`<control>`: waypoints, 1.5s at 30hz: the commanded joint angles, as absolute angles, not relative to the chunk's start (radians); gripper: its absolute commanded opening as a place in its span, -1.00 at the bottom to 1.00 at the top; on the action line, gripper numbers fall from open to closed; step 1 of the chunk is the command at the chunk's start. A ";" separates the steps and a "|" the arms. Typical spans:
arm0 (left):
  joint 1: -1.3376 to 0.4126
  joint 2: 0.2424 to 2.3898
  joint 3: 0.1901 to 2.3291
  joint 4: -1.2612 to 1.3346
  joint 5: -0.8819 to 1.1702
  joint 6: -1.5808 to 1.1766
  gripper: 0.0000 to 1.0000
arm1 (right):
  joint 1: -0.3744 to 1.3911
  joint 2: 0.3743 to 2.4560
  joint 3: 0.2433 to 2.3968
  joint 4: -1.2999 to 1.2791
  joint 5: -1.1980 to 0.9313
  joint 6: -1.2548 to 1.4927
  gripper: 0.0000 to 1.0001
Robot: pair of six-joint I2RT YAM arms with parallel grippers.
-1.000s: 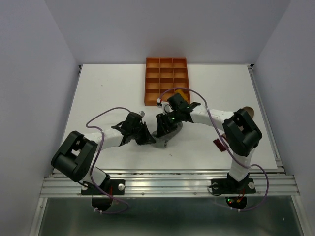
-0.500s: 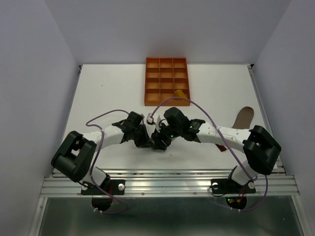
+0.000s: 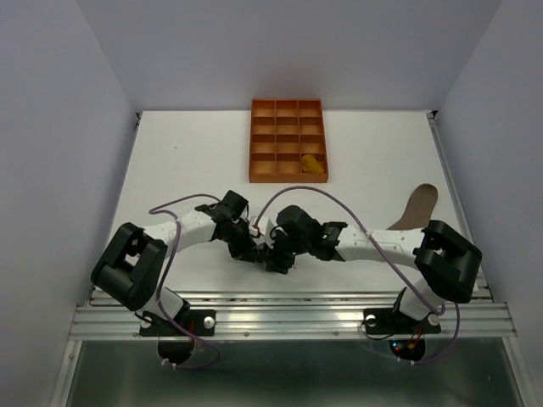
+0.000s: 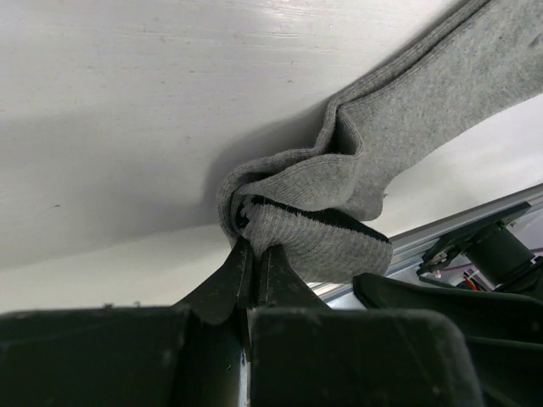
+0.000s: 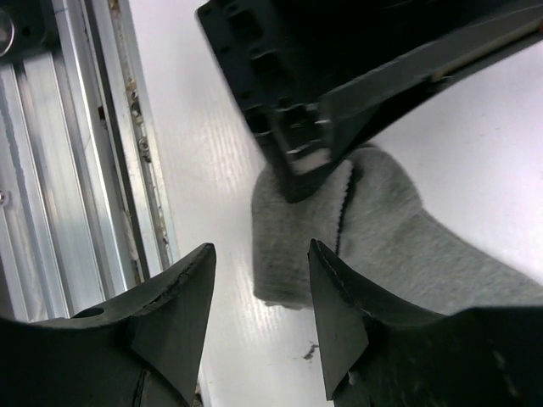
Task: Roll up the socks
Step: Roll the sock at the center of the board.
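Note:
A grey sock (image 4: 365, 170) lies bunched on the white table, its black-edged cuff folded over. My left gripper (image 4: 252, 246) is shut on that folded end. In the right wrist view the same grey sock (image 5: 382, 229) lies just beyond my right gripper (image 5: 261, 254), whose jaws stand open with the sock's folded end showing between them. From above, the left gripper (image 3: 251, 252) and right gripper (image 3: 274, 259) meet near the table's front edge and hide the grey sock. A mustard sock (image 3: 312, 163) sits in the orange tray. A taupe-brown sock (image 3: 417, 205) lies flat at the right.
The orange compartmented tray (image 3: 288, 101) stands at the back centre. An aluminium rail (image 3: 288, 307) runs along the near table edge, close to both grippers, and shows as the rail (image 5: 76, 153) beside the right fingers. Walls enclose the table on three sides.
Both grippers and the grey sock have shifted toward the near edge. The right arm swung forward and stretched low, uncovering the taupe-brown sock at the right.

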State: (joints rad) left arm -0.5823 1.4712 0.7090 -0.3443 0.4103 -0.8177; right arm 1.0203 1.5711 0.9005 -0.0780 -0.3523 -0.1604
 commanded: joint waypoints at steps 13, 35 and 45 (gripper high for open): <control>-0.588 1.513 0.762 -0.500 0.410 -0.807 -1.00 | 1.169 1.581 0.893 -0.089 -0.061 -0.164 0.06; -0.557 1.470 0.749 -0.476 0.549 -0.861 -1.00 | 1.287 1.747 0.910 -0.143 0.241 -0.130 -0.06; -0.534 1.427 0.712 -0.425 0.552 -0.874 -0.40 | 1.287 1.798 0.887 -0.144 0.290 0.056 -0.99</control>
State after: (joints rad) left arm -0.5415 1.4857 0.7258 -0.4095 0.5037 -0.8700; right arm 1.2968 1.7294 0.9375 -0.0910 0.3180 -0.0673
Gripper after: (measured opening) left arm 0.267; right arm 0.076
